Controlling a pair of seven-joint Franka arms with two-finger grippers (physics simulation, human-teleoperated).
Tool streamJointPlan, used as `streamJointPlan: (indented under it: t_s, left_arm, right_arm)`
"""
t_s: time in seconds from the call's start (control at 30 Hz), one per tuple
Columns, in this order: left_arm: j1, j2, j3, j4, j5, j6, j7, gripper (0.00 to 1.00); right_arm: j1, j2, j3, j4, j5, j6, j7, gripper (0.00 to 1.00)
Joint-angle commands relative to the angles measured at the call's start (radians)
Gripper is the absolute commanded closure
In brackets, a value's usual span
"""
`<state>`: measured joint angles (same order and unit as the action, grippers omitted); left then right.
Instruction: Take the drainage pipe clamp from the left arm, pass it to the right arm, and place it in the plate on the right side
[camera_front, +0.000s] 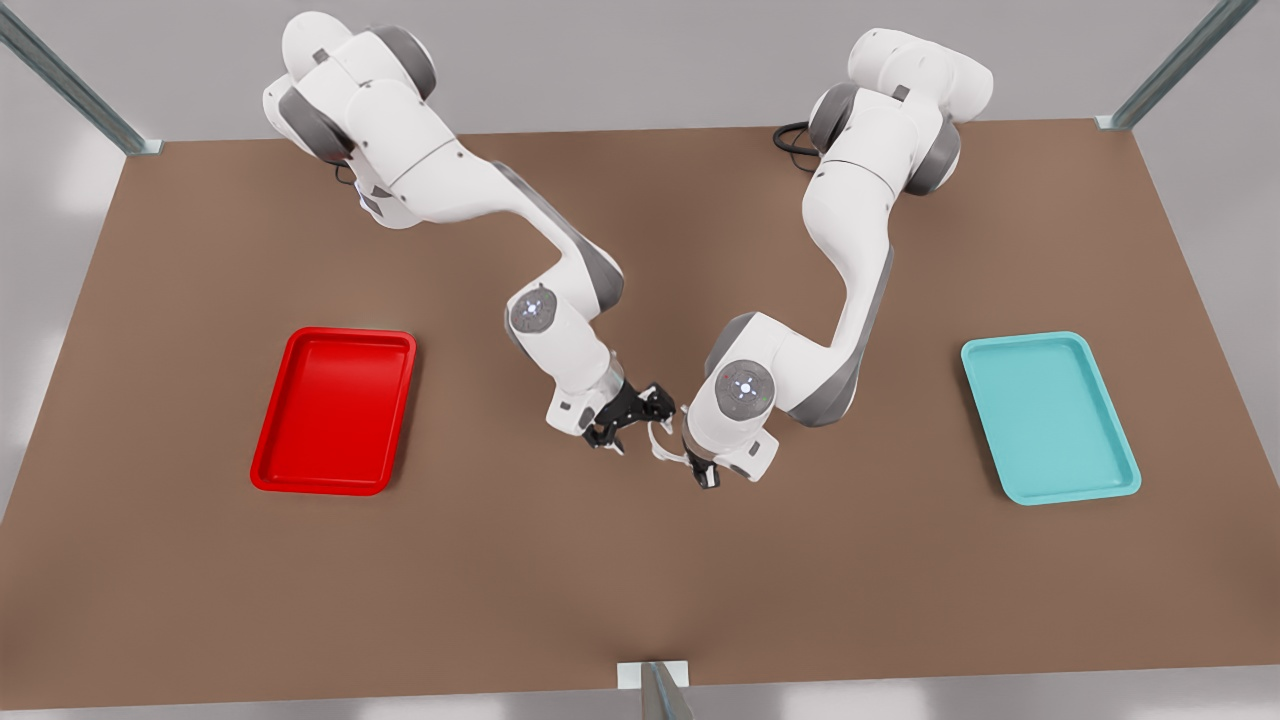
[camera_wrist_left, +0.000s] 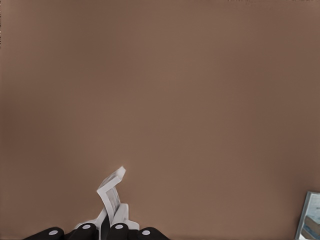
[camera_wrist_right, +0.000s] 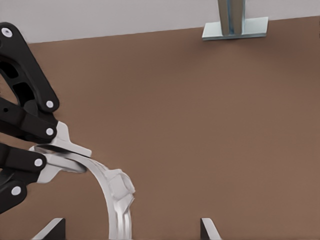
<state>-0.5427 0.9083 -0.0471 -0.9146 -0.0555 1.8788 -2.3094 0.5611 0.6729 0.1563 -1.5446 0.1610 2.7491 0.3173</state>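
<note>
Our left gripper (camera_front: 700, 470) is clamped on the drainage pipe clamp (camera_front: 662, 442). Our right gripper (camera_front: 625, 415) is spread around the clamp's free end. We should close squarely before the left lets go.

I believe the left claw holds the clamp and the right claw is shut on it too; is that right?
Not quite: the left claw holds the clamp, but the right claw is open around it, as the right wrist view shows.

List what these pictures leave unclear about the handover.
Front view: the clamp, too small between both hands to read any grip.
Left wrist view: the left hand, cut off by the picture's edge.
Right wrist view: the right hand, cut to its tips by the edge.
</note>
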Motion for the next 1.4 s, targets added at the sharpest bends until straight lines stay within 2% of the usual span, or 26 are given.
streamJointPlan:
  t_s: [0.0, 0.23, 0.27, 0.3, 0.37, 0.4, 0.43, 0.53, 0.6, 0.73, 0.77, 0.8, 0.87, 0.93, 0.97, 1.0, 1.03, 1.07, 1.17, 1.2, 1.37]
  left_arm:
    - [0.001, -0.002, 0.0, 0.0, 0.002, 0.003, -0.156, 0.79]
    - [-0.006, -0.006, 0.001, 0.002, 0.002, 0.003, -0.159, 0.79]
    - [-0.006, -0.006, 0.001, 0.002, 0.002, 0.003, -0.159, 0.79]
    - [-0.006, -0.005, 0.001, 0.002, 0.002, 0.005, -0.159, 0.79]
    - [-0.006, -0.005, 0.001, 0.002, 0.002, 0.005, -0.159, 0.79]
    - [-0.005, -0.006, 0.003, 0.002, 0.002, 0.01, -0.156, 0.55]
    - [-0.005, -0.009, 0.004, 0.0, 0.0, 0.022, -0.157, 0.0]
    - [-0.002, -0.012, 0.004, 0.0, 0.0, 0.016, -0.151, 0.0]
    - [0.05, -0.066, 0.001, 0.0, -0.007, -0.092, -0.05, 0.0]
    - [0.276, -0.213, 0.001, 0.039, -0.04, -0.53, 0.819, 0.0]
    - [0.308, -0.23, 0.004, 0.04, -0.037, -0.572, 1.04, 0.0]
    - [0.339, -0.252, 0.012, 0.043, 0.0, -0.602, 1.412, 0.0]
    - [0.368, -0.269, 0.01, 0.045, 0.115, -0.616, 1.829, 0.0]
    - [0.389, -0.284, 0.01, 0.043, 0.186, -0.698, 2.13, 0.0]
    - [0.461, -0.394, -0.025, -0.108, 0.154, -0.572, 2.141, 0.0]
    - [0.513, -0.646, -0.077, -0.533, 0.118, -0.273, 2.159, 0.0]
    - [0.512, -0.674, -0.1, -0.567, 0.132, -0.312, 2.154, 0.0]
    - [0.514, -0.641, -0.1, -0.507, 0.141, -0.374, 2.156, 0.0]
    - [0.497, -0.629, -0.1, -0.475, 0.137, -0.41, 2.159, 0.0]
    - [0.491, -0.622, -0.1, -0.406, 0.135, -0.509, 2.159, 0.0]
    - [0.472, -0.595, -0.108, -0.385, 0.14, -0.541, 2.151, 0.0]
  right_arm:
    - [0.0, 0.024, 0.0, 0.024, -0.001, 0.003, 0.014, 0.0]
    - [0.011, 0.071, 0.0, 0.06, -0.001, 0.003, -0.024, 0.01]
    - [0.014, 0.08, 0.0, 0.06, -0.001, 0.003, -0.026, 0.08]
    - [0.014, 0.083, 0.0, 0.06, -0.003, 0.003, -0.027, 0.22]
    - [0.011, 0.085, 0.0, 0.061, -0.001, 0.006, -0.064, 0.61]
    - [0.011, 0.085, 0.0, 0.061, -0.001, 0.006, -0.064, 0.79]
    - [0.01, 0.085, 0.0, 0.07, -0.001, 0.006, -0.064, 0.79]
    - [0.01, 0.086, -0.001, 0.078, 0.006, 0.003, -0.044, 0.79]
    - [0.0, 0.1, -0.032, 0.089, -0.003, -0.075, -0.052, 0.79]
    - [-0.076, 0.103, -0.038, 0.089, -0.024, -0.109, -0.081, 0.79]
    - [-0.119, 0.096, -0.037, 0.084, -0.029, -0.155, -0.102, 0.79]
    - [-0.165, 0.053, -0.046, 0.077, -0.031, -0.281, -0.116, 0.79]
    - [-0.21, -0.036, -0.129, 0.063, -0.051, -0.522, -0.116, 0.79]
    - [-0.296, -0.105, -0.149, -0.006, -0.104, -0.6, -0.191, 0.79]
    - [-0.342, -0.13, -0.155, -0.054, -0.143, -0.618, -0.257, 0.79]
    - [-0.411, -0.141, -0.158, -0.071, -0.169, -0.651, -0.337, 0.79]
    - [-0.477, -0.144, -0.158, -0.072, -0.169, -0.701, -0.425, 0.79]
    - [-0.529, -0.165, -0.161, -0.094, -0.189, -0.724, -0.503, 0.79]
    - [-0.65, -0.196, -0.162, -0.13, -0.229, -0.721, -0.655, 0.79]
    - [-0.673, -0.199, -0.162, -0.149, -0.253, -0.717, -0.69, 0.79]
    - [-0.687, -0.318, -0.161, -0.382, -0.281, -0.62, -0.733, 0.79]
